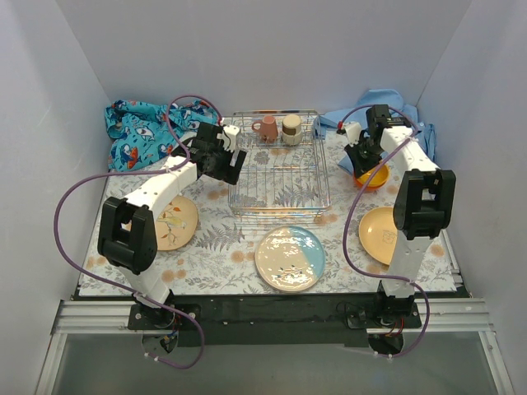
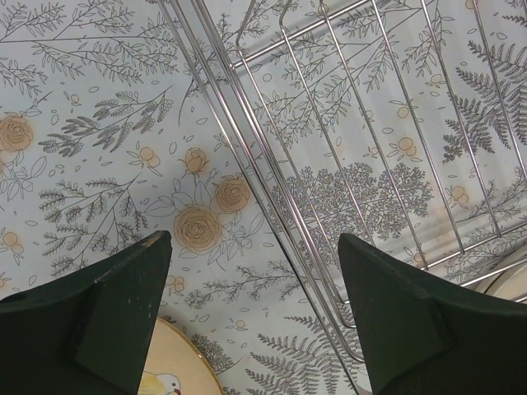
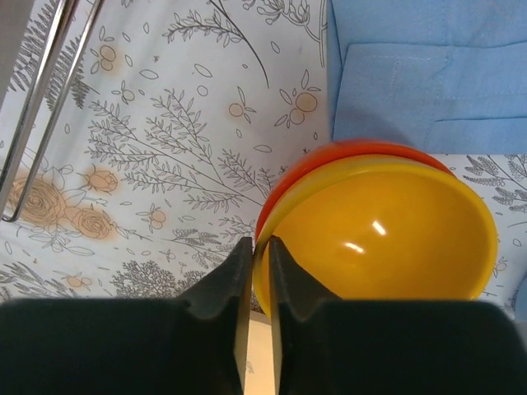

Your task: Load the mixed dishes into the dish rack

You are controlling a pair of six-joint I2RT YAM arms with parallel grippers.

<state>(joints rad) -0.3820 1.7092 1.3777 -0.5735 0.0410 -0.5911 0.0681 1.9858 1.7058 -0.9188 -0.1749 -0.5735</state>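
Bright, even, diffuse overhead light; shadows on the desk (image 1: pixel 239 247) soft and faint. Two small glare spots on the orange bowl (image 3: pixel 387 239). Desk pattern sharp in both wrist views.

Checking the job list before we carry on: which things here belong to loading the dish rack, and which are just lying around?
Job: dish rack, pink mug, small cup, tan floral plate, cream-and-blue plate, yellow plate, orange bowl, red bowl.
Lying about: blue patterned cloth, light-blue cloth.
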